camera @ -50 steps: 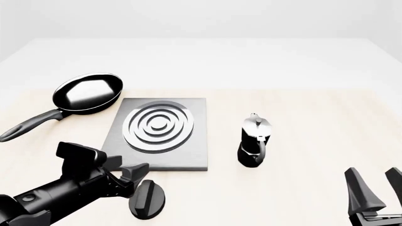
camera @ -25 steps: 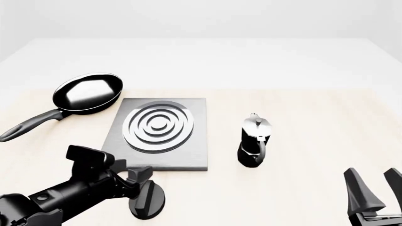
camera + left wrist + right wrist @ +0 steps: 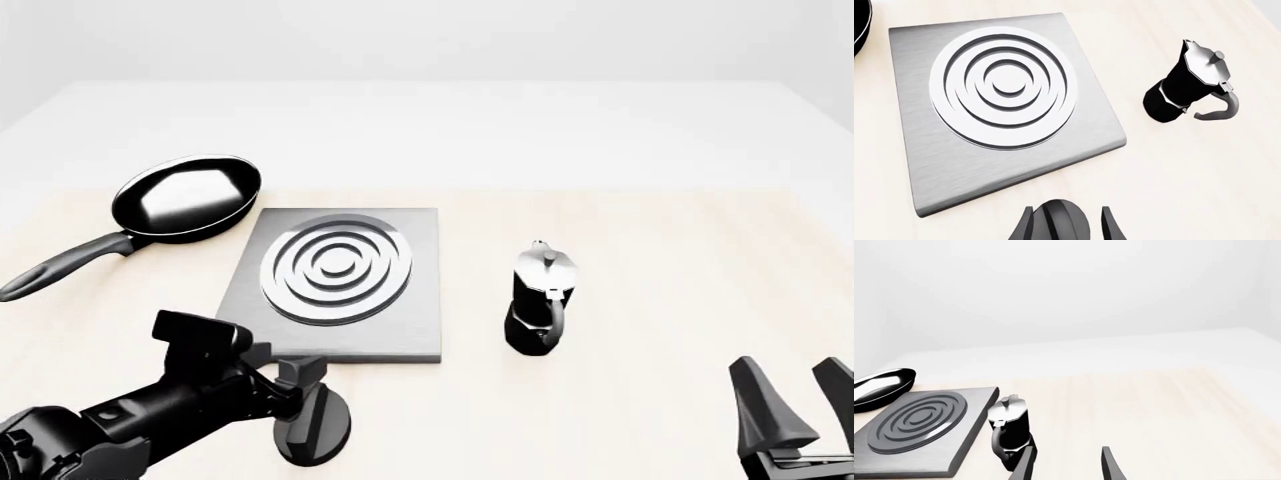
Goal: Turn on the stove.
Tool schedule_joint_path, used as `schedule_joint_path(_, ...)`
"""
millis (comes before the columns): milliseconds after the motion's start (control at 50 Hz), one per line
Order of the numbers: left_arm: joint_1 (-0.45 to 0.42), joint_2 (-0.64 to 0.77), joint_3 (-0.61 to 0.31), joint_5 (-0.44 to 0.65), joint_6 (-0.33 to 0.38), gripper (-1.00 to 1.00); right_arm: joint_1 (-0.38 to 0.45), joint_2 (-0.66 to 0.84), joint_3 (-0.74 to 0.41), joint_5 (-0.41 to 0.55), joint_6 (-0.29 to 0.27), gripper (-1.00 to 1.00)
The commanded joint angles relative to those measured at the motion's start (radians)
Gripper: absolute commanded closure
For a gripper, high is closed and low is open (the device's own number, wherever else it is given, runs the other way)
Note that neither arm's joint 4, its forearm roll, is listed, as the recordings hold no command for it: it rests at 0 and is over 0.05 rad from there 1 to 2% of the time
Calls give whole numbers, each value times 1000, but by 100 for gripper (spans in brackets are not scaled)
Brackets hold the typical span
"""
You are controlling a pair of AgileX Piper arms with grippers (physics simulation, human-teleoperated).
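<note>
Left end effector above the stove knob, right end effector idle.

We see the stove (image 3: 390,330), a dark-grey square plate with a burner (image 3: 336,269) of concentric silver rings, lying flat on the pale wooden bench (image 3: 667,300), between the frying pan (image 3: 184,198) on its far left and the moka pot (image 3: 542,298) standing upright on its right. The stove's black ridged knob (image 3: 318,428) sits on the bench just in front of the plate's near edge. Our left end effector (image 3: 300,400) is still above that knob, coming down to it: in the left wrist view its fingers (image 3: 1027,228) straddle the knob (image 3: 1063,225), spread open, not yet touching it. Our right end effector (image 3: 798,405) stands at the near right, well apart from everything, fingers spread and gripping nothing.
</note>
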Motion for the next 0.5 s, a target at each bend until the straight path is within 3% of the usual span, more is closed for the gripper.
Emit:
schedule_joint_path(20, 3, 48, 0, -31, -4, -100, 2, 15, -1, -11, 15, -100)
schedule_joint_path(500, 7, 175, 4, -120, -24, -100, 5, 23, 0, -18, 31, -100)
